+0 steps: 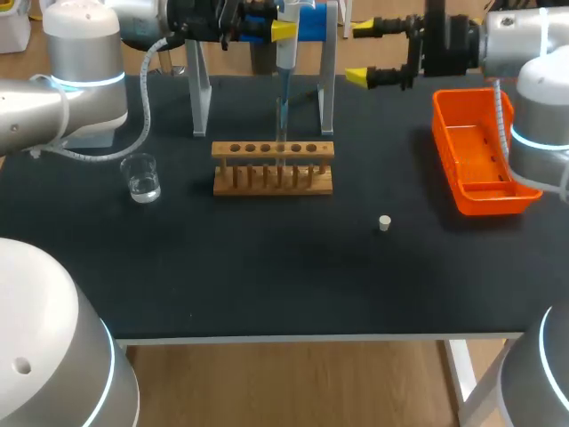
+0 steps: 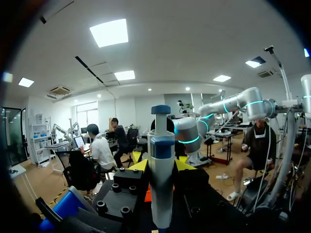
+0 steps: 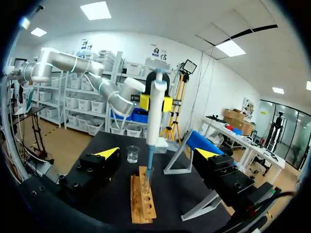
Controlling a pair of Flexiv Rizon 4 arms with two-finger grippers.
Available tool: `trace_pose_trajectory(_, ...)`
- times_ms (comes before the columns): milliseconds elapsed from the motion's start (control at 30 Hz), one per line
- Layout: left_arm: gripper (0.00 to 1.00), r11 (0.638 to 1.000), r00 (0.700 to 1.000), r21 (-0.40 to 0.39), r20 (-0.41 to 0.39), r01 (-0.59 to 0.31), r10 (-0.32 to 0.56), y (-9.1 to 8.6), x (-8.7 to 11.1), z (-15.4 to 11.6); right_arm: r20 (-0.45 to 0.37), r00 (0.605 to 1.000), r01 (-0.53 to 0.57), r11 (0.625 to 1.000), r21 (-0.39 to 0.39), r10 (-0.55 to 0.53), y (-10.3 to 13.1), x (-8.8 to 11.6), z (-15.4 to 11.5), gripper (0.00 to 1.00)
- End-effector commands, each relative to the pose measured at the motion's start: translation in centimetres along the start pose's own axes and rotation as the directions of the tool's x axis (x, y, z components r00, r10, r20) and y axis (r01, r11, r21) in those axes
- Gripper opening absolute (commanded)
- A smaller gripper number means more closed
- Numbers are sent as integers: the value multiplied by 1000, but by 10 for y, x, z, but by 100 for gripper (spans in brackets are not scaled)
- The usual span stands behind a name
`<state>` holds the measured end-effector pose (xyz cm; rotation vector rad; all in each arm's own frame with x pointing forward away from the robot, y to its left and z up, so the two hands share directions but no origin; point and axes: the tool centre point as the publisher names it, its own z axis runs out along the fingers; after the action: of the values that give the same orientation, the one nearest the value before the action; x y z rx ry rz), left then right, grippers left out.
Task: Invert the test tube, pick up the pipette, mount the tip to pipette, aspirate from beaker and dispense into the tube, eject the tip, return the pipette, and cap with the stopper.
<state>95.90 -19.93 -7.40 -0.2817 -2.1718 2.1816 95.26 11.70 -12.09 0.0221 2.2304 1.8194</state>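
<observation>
In the head view, the left fingers [image 1: 283, 31] are clamped on an upright pipette [image 1: 286, 49] high over the far side of the tabletop [image 1: 267, 276]. Its tip [image 1: 281, 124] points down into a middle hole of the wooden rack [image 1: 273, 169]; a clear tube stands there, with the tip inside it. A beaker [image 1: 142, 178] sits left of the rack and a white stopper [image 1: 385, 223] lies to its right, nearer the front. An orange tray [image 1: 480, 151] is at the right edge. The right fingers [image 1: 364, 78] are spread wide, holding nothing, beside the stand [image 1: 327, 89].

In the left wrist view, the pipette body stands gripped between the yellow tips.

In the right wrist view, its own fingers gape apart. Ahead of them are the rack and the pipette over it, with the beaker beyond.
</observation>
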Motion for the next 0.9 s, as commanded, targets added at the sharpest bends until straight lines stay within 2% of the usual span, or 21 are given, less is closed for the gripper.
trace_pose_trajectory(33, 0, 1000, 1000, 1, -5, 0, 0, 0, -1, -1, -9, 1000, 3, 1000, -15, -4, 24, 6, -22, 100)
trace_pose_trajectory(267, 0, 1000, 1000, 1, -5, 0, 0, 0, -1, -1, -54, 998, -38, 998, -59, 35, 52, 10, -32, 99)
trace_pose_trajectory(433, 0, 1000, 1000, 1, -5, 0, 0, 0, -1, -1, -42, 997, -73, 994, -78, 70, 64, 7, -35, 70)
trace_pose_trajectory(467, 0, 1000, 1000, 1, -5, 0, 0, 0, -1, -1, -38, 996, -82, 993, -87, 79, 67, 7, -35, 51)
trace_pose_trajectory(633, 0, 1000, 1000, 1, -5, 0, 0, 0, -1, -1, -16, 995, -103, 989, -107, 102, 79, 4, -32, 23)
trace_pose_trajectory(700, 0, 1000, 1000, 1, -5, 0, 0, 0, -1, -1, -11, 994, -107, 988, -112, 107, 84, 4, -28, 0)
trace_pose_trajectory(900, 0, 1000, 1000, 1, -5, 0, 0, 0, -1, -1, -2, 991, -133, 983, -127, 134, 97, 4, -15, 0)
